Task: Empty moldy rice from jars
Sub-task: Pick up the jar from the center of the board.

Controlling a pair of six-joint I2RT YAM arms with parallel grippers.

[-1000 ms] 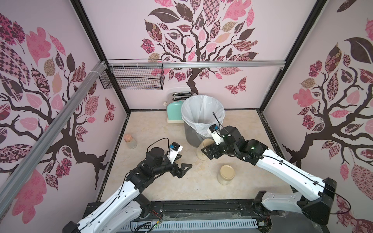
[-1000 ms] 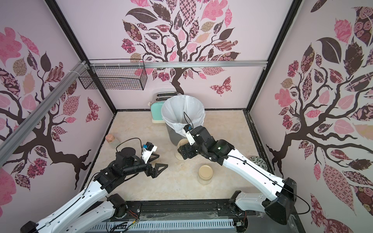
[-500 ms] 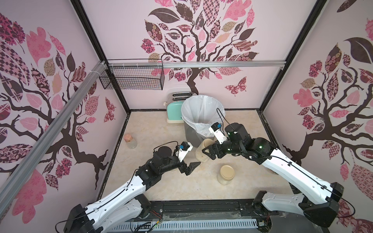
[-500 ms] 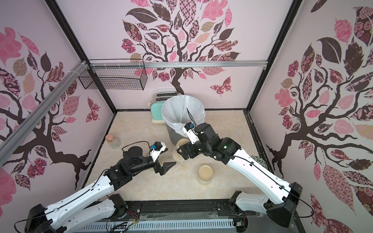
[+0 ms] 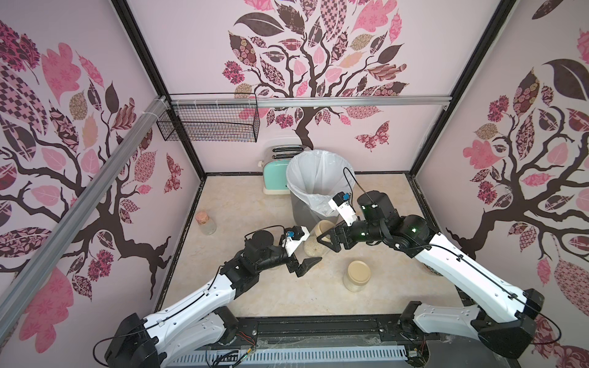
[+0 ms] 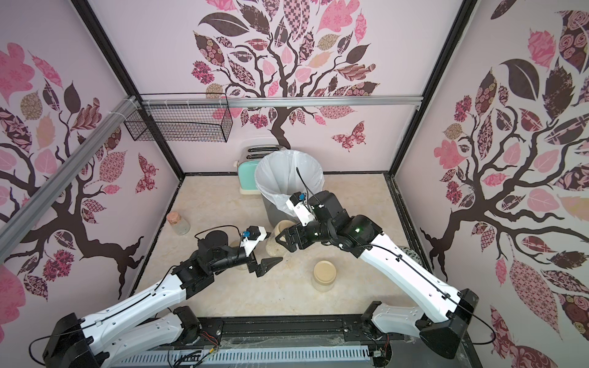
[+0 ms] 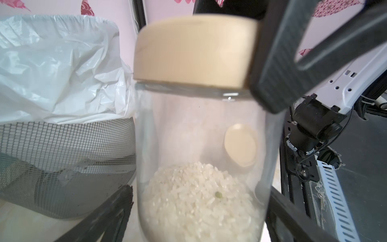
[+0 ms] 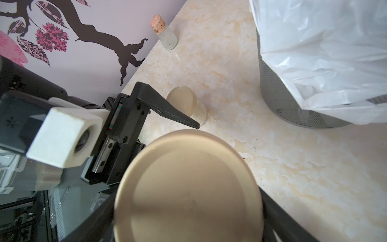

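Note:
A clear glass jar [image 5: 314, 250] [image 6: 275, 247] [image 7: 199, 136] with moldy rice [image 7: 199, 199] in its bottom is held up off the table in front of the bin. My right gripper [image 5: 326, 237] [image 6: 285, 237] [image 8: 188, 188] is shut on its beige lid [image 8: 188, 188] [image 7: 192, 50] from above. My left gripper [image 5: 307, 251] [image 6: 270, 248] [image 7: 200, 189] is open, with its fingers [image 7: 117, 207] on either side of the jar's body and narrow gaps showing. A second lidded jar [image 5: 357, 275] [image 6: 324, 275] stands nearer the front. A third jar [image 8: 186, 104] [image 6: 236, 247] sits partly hidden behind my left wrist.
A mesh bin with a white liner [image 5: 318, 178] stands just behind the held jar, and a mint toaster [image 5: 274, 176] behind that. A cork-topped bottle [image 5: 205, 221] stands by the left wall. A wire basket [image 5: 207, 124] hangs on the back rail. A patterned ceramic jar [image 6: 411, 253] peeks from under my right arm.
My left arm has reached forward and to the right, bringing its open fingers around the jar's body. My right gripper has stayed on the lid.

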